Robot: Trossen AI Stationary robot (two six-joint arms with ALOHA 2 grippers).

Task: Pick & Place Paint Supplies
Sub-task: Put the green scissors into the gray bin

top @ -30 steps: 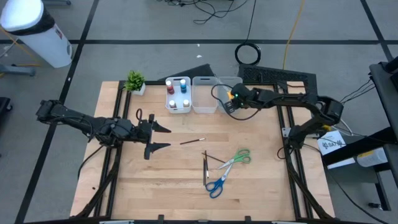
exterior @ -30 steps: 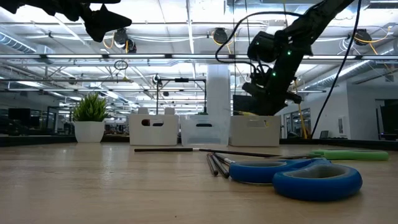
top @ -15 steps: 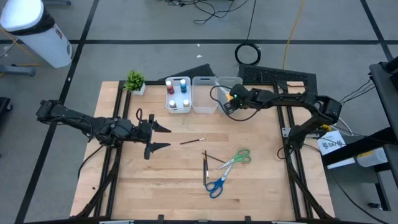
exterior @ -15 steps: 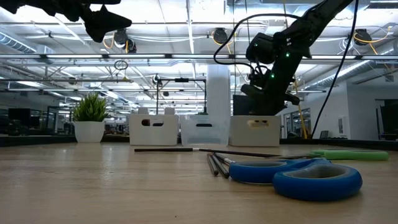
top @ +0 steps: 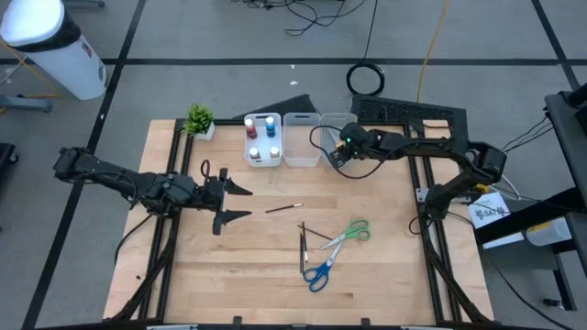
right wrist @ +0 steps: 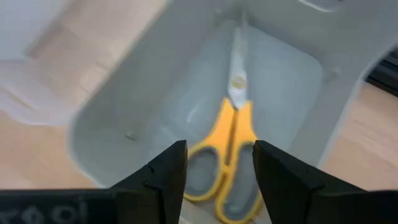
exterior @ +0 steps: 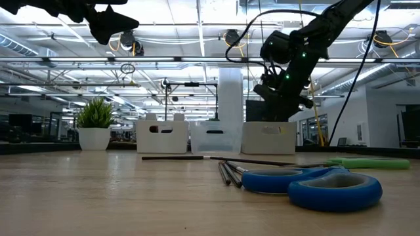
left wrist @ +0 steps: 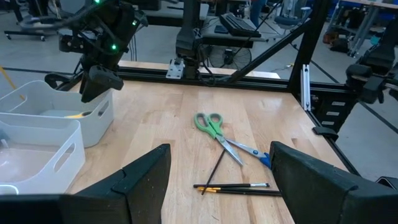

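My right gripper (top: 336,152) hovers open over the rightmost bin (top: 332,120), its fingers standing apart above the yellow-handled scissors (right wrist: 233,143), which lie flat on that bin's floor. My left gripper (top: 242,203) is open and raised above the table's left half, touching nothing. On the wood lie the green-handled scissors (top: 353,231), the blue-handled scissors (top: 319,272), three dark brushes (top: 304,249) and a single brush (top: 284,208). Paint bottles (top: 261,137) stand in the leftmost bin.
The middle bin (top: 301,137) stands between the other two along the far edge. A small potted plant (top: 199,119) sits at the far left corner. Bare wood lies between the left gripper and the brushes.
My right gripper has opened a little above the rightmost bin and shifted slightly toward the table's left. The left arm and the things on the table have kept still.
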